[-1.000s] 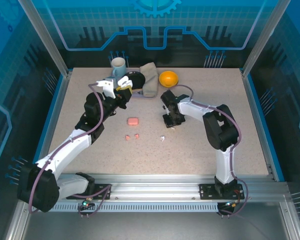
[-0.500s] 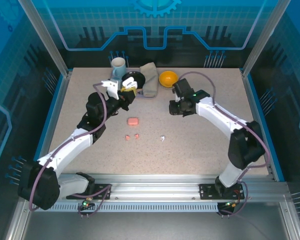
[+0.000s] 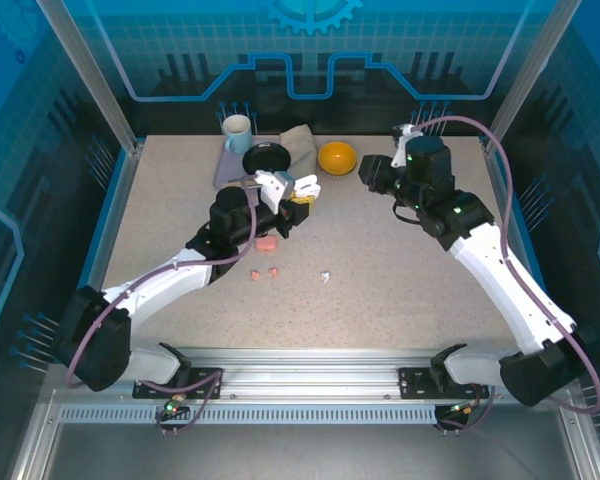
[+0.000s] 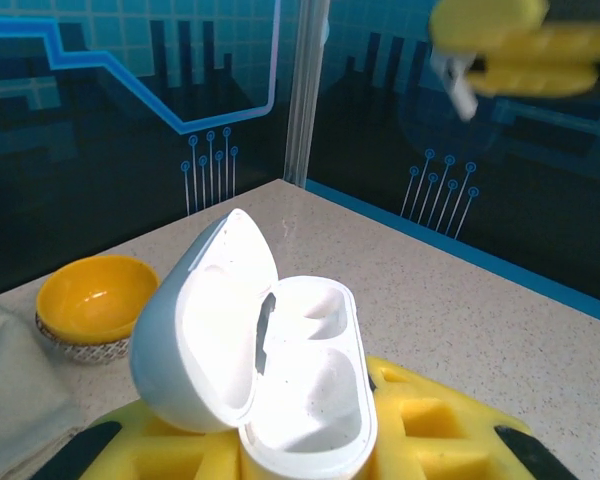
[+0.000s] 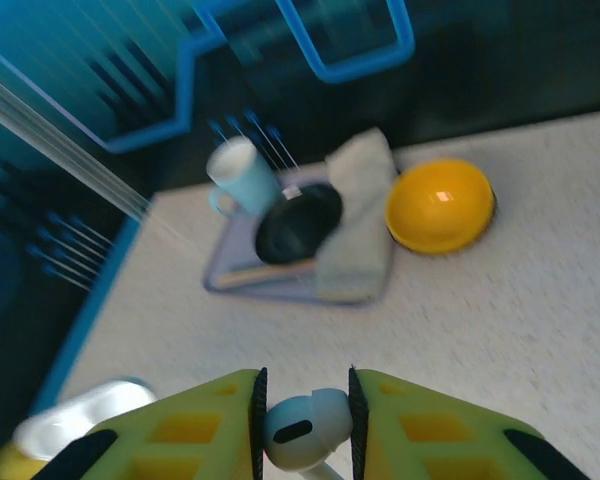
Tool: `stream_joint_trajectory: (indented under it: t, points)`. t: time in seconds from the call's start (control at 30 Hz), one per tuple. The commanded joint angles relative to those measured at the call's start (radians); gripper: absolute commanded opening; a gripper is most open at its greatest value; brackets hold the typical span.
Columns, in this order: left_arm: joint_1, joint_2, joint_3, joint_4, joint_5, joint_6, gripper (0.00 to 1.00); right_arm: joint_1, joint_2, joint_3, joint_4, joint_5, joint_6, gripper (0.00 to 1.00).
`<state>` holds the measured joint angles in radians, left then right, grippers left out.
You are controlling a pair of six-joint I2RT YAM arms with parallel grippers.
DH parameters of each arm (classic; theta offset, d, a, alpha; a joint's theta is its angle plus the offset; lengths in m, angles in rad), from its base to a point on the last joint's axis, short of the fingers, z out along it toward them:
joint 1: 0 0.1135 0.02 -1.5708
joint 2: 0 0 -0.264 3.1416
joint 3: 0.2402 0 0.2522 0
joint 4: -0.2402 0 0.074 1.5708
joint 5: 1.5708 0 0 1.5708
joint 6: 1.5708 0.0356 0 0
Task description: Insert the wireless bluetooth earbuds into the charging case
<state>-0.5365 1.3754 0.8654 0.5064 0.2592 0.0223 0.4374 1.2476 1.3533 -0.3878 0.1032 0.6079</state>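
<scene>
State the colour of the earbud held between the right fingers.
White earbud, clearest in the right wrist view.

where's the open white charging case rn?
The open white plastic charging case sits in the left gripper's yellow fingers, over mid-table in the top view, just beyond the salmon-pink case.

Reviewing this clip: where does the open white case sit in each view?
Top external: case mid-table, held in the left gripper.
Left wrist: centre of the picture, lid open.
Right wrist: blurred, bottom left corner.
Shared landmark: yellow bowl.
</scene>
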Motion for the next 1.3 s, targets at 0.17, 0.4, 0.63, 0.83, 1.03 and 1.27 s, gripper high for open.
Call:
stream_joint_trajectory:
  t: [0.17, 0.4, 0.63, 0.83, 1.03, 1.27]
  points:
    - [-0.099, 0.099, 0.108, 0.137, -0.191, 0.075, 0.00, -0.012, -0.104, -0.151, 0.383, -0.035, 0.124, 0.29]
    - [-0.154, 0.182, 0.210, 0.175, -0.287, 0.120, 0.00, -0.002, -0.118, -0.246, 0.567, -0.046, 0.224, 0.29]
    - [-0.196, 0.248, 0.291, 0.190, -0.359, 0.163, 0.00, 0.027, -0.142, -0.350, 0.740, 0.000, 0.270, 0.29]
    - [-0.210, 0.282, 0.333, 0.187, -0.384, 0.169, 0.00, 0.049, -0.148, -0.384, 0.800, 0.021, 0.269, 0.28]
    - [-0.214, 0.291, 0.347, 0.194, -0.397, 0.135, 0.00, 0.075, -0.134, -0.411, 0.848, 0.041, 0.276, 0.28]
    - [-0.214, 0.287, 0.357, 0.199, -0.392, 0.097, 0.00, 0.092, -0.106, -0.425, 0.888, 0.058, 0.295, 0.27]
